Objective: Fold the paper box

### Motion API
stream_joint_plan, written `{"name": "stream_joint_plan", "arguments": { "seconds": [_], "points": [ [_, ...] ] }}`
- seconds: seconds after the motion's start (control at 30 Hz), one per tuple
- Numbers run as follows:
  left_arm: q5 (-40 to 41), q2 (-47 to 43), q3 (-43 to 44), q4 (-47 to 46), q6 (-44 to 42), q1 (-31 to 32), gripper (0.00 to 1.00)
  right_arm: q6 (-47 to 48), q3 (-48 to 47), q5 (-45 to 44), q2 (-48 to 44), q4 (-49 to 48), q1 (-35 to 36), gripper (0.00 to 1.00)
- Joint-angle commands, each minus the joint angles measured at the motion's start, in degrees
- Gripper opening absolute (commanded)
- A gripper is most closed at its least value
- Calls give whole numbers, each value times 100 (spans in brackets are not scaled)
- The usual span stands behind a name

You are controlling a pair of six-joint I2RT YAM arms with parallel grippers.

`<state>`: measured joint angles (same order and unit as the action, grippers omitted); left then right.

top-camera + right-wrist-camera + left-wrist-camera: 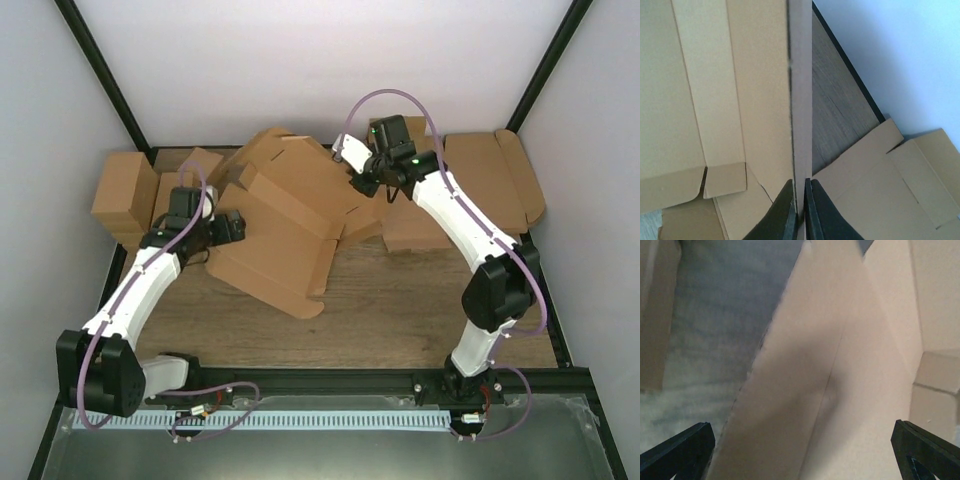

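The paper box (280, 225) is a brown cardboard piece, partly folded, lying tilted across the middle of the table with flaps raised. My right gripper (358, 183) is at its far right edge. In the right wrist view the gripper (800, 200) is shut on a thin upright cardboard wall (801, 100) of the box. My left gripper (232, 228) is against the box's left side. In the left wrist view the gripper (802, 455) is open, with its fingers (677, 450) wide apart, and a creased box panel (830, 380) fills the space between them.
Closed brown cartons (125, 195) stand at the back left. A flat cardboard sheet (495, 185) lies at the back right and also shows in the right wrist view (890, 185). Part of the sheet lies under my right arm. The wooden table (400, 310) shows in front.
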<state>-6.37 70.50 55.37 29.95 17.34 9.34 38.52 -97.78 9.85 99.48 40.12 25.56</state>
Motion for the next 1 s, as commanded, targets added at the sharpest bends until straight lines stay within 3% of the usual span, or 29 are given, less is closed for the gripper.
{"name": "stream_joint_plan", "arguments": {
  "seconds": [0.0,0.2,0.47,0.57,0.8,0.87,0.93,0.97],
  "points": [
    [-259,-118,-475,-159,348,-3,98,-89,-205,195,278,-254,175,5],
    [-577,-452,-1099,-280,784,-3,88,-140,-233,233,621,-445,505,5],
    [-1795,-1550,-1814,-276,1529,7,89,-112,-232,213,865,-759,992,10],
    [-946,-2008,-1455,434,1596,6,100,81,-131,102,923,-842,1147,10],
    [1932,-2914,-75,1894,1942,6,100,213,-109,-220,960,-909,1196,10],
    [2638,-3198,34,1909,2060,6,100,276,-73,-208,904,-923,1209,11],
    [2458,-3515,-39,1333,1569,6,100,405,41,-142,831,-915,1265,10],
    [1809,-3642,-108,990,1197,2,100,559,131,-118,752,-918,1313,10]
  ]
}}
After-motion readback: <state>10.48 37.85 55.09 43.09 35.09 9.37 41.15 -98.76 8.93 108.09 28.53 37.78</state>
